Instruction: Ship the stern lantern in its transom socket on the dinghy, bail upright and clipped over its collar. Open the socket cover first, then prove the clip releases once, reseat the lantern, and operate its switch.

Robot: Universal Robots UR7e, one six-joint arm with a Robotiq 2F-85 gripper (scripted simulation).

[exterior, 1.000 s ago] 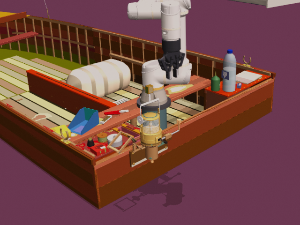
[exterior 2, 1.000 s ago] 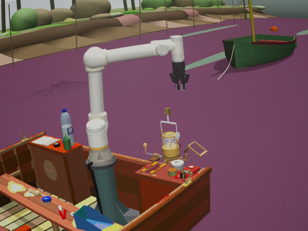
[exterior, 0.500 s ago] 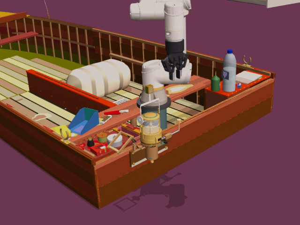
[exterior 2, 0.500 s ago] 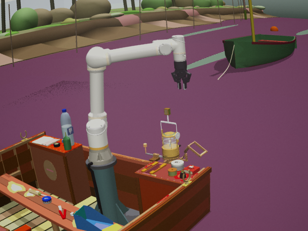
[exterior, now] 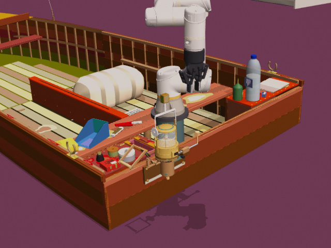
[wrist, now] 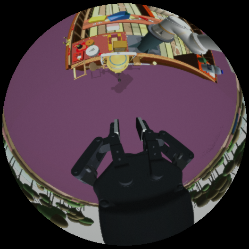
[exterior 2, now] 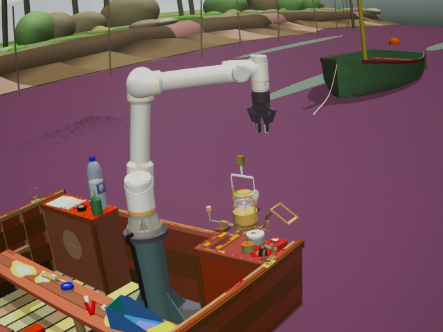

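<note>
The brass stern lantern (exterior: 166, 144) (exterior 2: 244, 209) (wrist: 118, 61) stands upright in its socket on the dinghy's transom, its white wire bail (exterior: 165, 114) (exterior 2: 242, 180) raised straight up with a small brass block on top. The framed socket cover (exterior: 133, 157) (exterior 2: 283, 213) is swung open beside it. A clip lever with a round knob (exterior: 193, 140) (exterior 2: 214, 216) sticks out on the lantern's other side. My gripper (exterior 2: 262, 127) (exterior: 194, 85) (wrist: 128, 128) hangs high above and out beyond the transom, partly closed and empty.
A white fender roll (exterior: 111, 84) lies on the floorboards behind the thwart. A blue bailer (exterior: 92, 132), red tool, spools (exterior: 125, 154) and a tray sit left of the lantern; a bottle (exterior: 252, 77) and green candle stand on the right corner locker.
</note>
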